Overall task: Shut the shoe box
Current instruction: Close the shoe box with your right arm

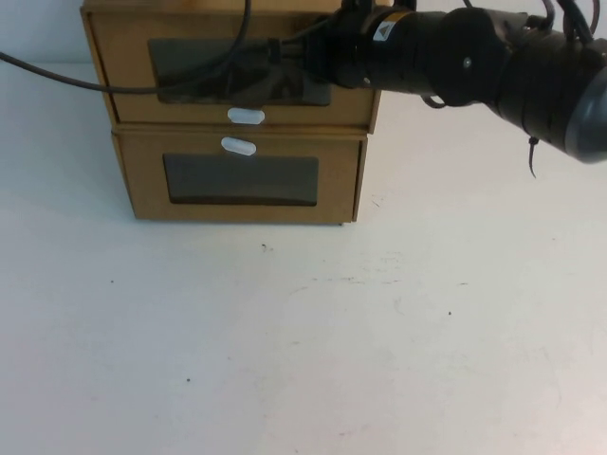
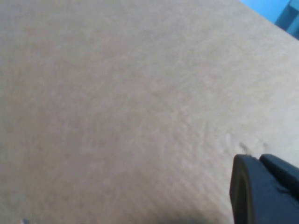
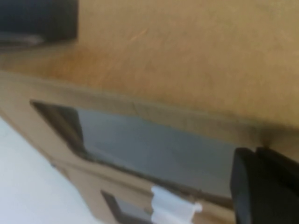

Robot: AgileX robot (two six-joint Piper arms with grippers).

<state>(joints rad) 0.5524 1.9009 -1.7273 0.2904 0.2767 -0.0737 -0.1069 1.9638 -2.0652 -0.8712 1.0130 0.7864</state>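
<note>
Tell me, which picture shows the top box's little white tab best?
The high view: the white tab sits whole below the upper shoe box window, beside the right gripper. The right wrist view catches it at the edge. The left wrist view shows only pale tabletop, the left gripper and a bright blue patch.

White tabletop point(image 1: 303, 360) fills most of high view; matte, scuffed, few small dark specks and faint scratch marks. Even overhead light, soft shadow near centre back. Pale wall or backdrop strip point(image 1: 38, 28) at far left beyond table edge. Bright blue surface point(image 2: 280, 11) in left wrist view corner, identity unclear.
</note>
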